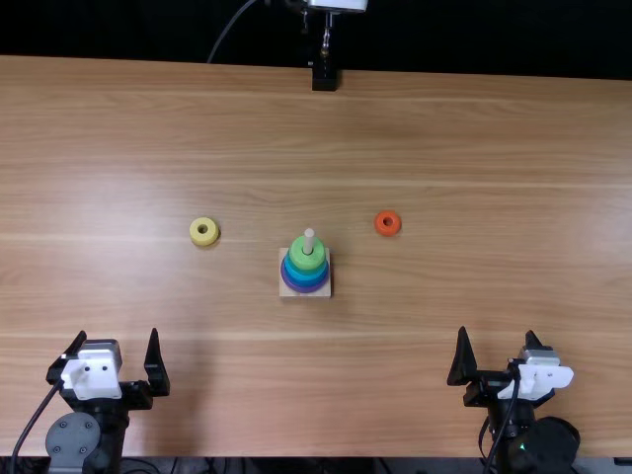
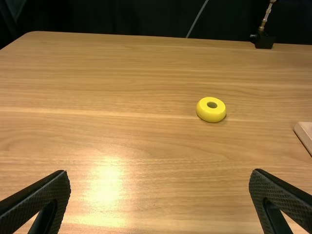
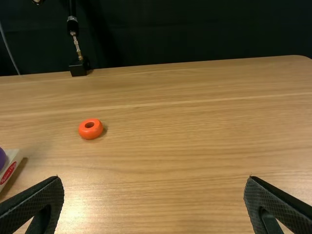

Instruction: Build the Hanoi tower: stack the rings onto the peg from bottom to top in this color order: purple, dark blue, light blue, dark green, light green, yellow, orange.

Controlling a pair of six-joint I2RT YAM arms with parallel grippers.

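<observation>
My left gripper (image 1: 117, 357) stands open at the near left of the table, and my right gripper (image 1: 497, 357) is open at the near right. Mid-table, the peg (image 1: 309, 240) rises from its square wooden base (image 1: 285, 290), with purple, blue and green rings around it, a green ring (image 1: 307, 259) uppermost. Left of it lies the yellow ring (image 1: 203, 231); the orange ring (image 1: 387, 223) lies to its right. Beyond the wide-apart fingers of the left gripper (image 2: 160, 197) is the yellow ring (image 2: 211, 109). The right gripper (image 3: 153, 202) holds nothing; the orange ring (image 3: 90, 128) is farther off.
A black stand (image 1: 324, 76) with a metal rod is at the table's far edge, behind the tower. Wooden table (image 1: 474, 168) surrounds the rings. In the right wrist view, a corner of the base (image 3: 12, 165) shows with part of a purple ring.
</observation>
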